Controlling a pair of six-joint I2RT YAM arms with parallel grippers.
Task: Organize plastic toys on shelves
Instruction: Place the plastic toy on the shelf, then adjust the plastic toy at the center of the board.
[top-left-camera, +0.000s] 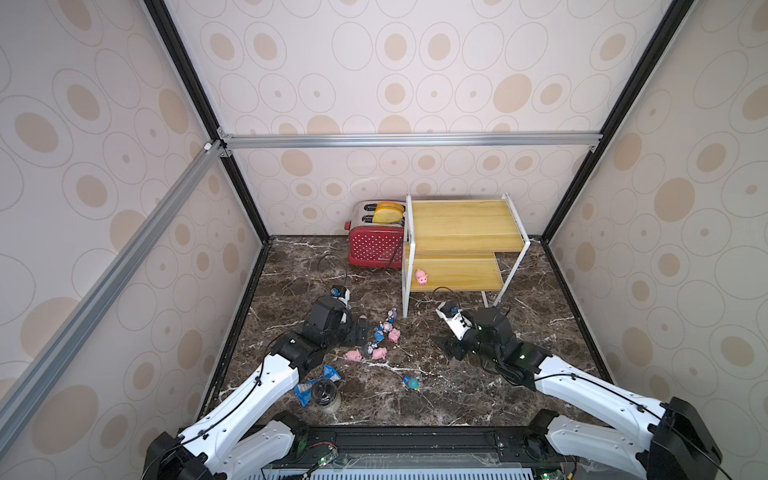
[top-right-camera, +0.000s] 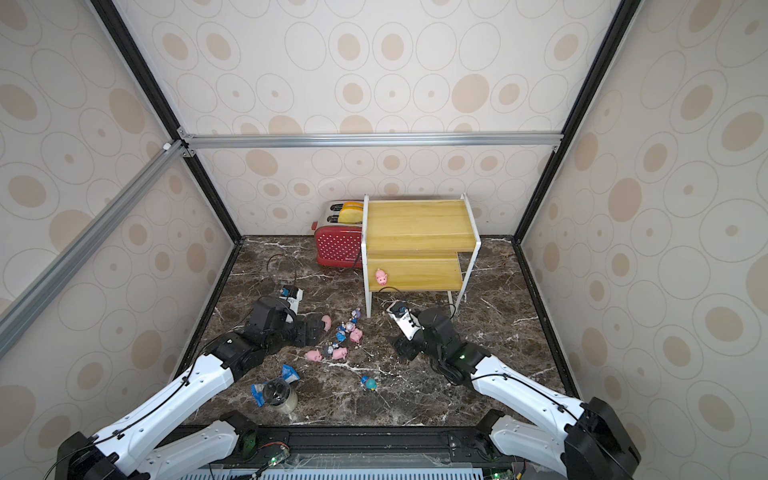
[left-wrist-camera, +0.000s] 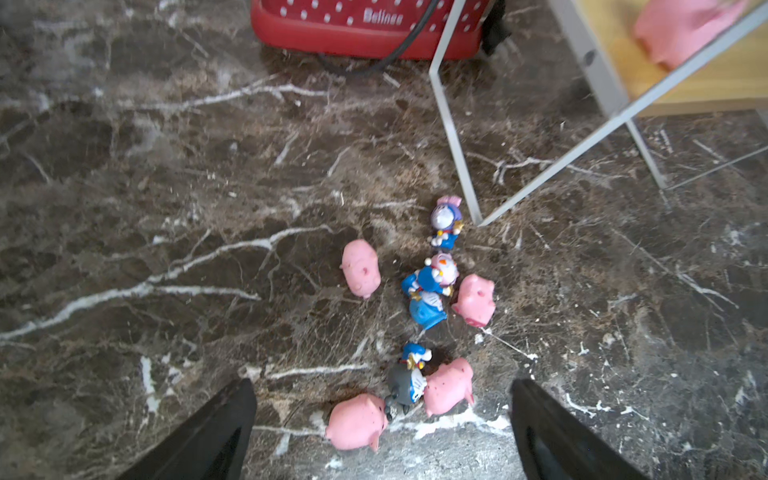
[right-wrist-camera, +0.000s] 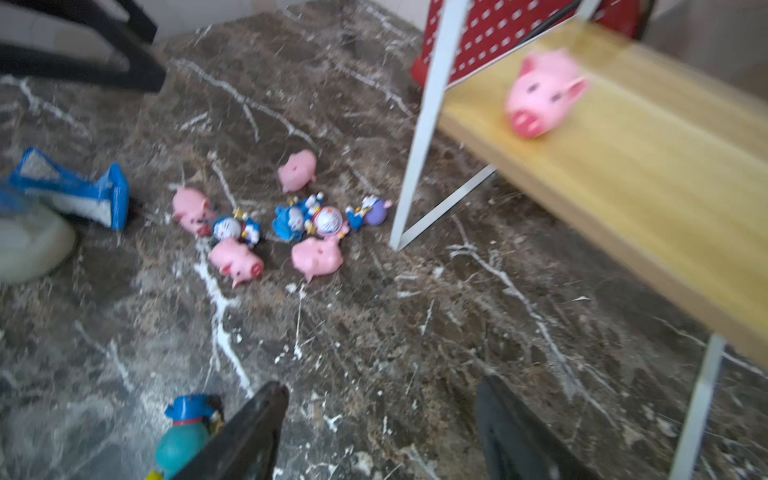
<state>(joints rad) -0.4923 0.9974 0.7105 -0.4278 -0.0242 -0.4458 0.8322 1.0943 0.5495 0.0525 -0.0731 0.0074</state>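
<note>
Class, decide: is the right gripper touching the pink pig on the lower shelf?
Apart. In the right wrist view the pig sits on the lower shelf, well clear of the open right gripper.

Both top views look down from high behind the arms at the whole table (top-left-camera: 457, 395). The wrist cameras look low and near past the left fingers (left-wrist-camera: 208, 436) and the right fingers (right-wrist-camera: 249, 432); all four views share the plastic toys (left-wrist-camera: 428, 309).
</note>
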